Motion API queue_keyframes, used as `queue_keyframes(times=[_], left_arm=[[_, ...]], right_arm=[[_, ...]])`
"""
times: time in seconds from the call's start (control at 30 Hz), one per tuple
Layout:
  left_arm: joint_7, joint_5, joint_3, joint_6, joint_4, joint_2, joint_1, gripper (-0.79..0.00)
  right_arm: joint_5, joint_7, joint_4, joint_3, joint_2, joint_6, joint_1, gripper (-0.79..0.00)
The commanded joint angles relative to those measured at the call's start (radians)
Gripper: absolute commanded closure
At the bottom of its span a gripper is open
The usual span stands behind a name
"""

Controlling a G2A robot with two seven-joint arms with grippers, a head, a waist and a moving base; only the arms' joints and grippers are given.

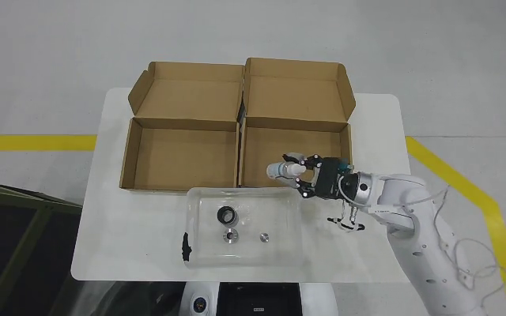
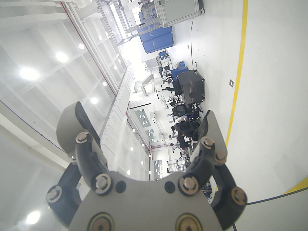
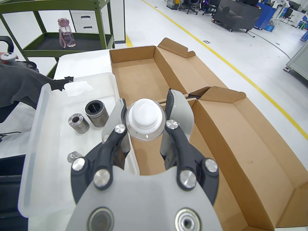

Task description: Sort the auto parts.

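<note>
White table [image 1: 111, 229] holds cardboard boxes [image 1: 190, 158]; grey floor [image 1: 237, 39], yellow lines [image 1: 47, 142].

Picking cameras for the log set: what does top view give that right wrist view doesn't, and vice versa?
Top view adds: the table's full outline, the right arm reaching in, and both box lids in full.
Right wrist view adds: a green cart carrying a pink bottle, and the fingers pressed against either side of the held part.
Shared: the right gripper shut on the white part, the clear bin with three metal parts, and two open cardboard boxes.
</note>
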Motion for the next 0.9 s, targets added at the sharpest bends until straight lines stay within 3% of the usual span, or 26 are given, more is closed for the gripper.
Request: queue_keyframes(times=[0.0, 0.37, 0.87], left_arm=[[0.000, 0.000, 0.000, 0.000, 0.000, 0.000, 0.000, -0.785], [0.000, 0.000, 0.000, 0.000, 0.000, 0.000, 0.000, -0.785], [0.000, 0.000, 0.000, 0.000, 0.000, 0.000, 0.000, -0.785]], right_arm=[[-0.006, 0.021, 0.011, -0.021, -0.002, 0.017, 0.020, 0.000], [0.013, 0.117, 0.167, -0.171, -0.032, 0.081, 0.226, 0.000], [0.095, 0.145, 0.453, -0.338, -0.088, 0.135, 0.443, 0.000]])
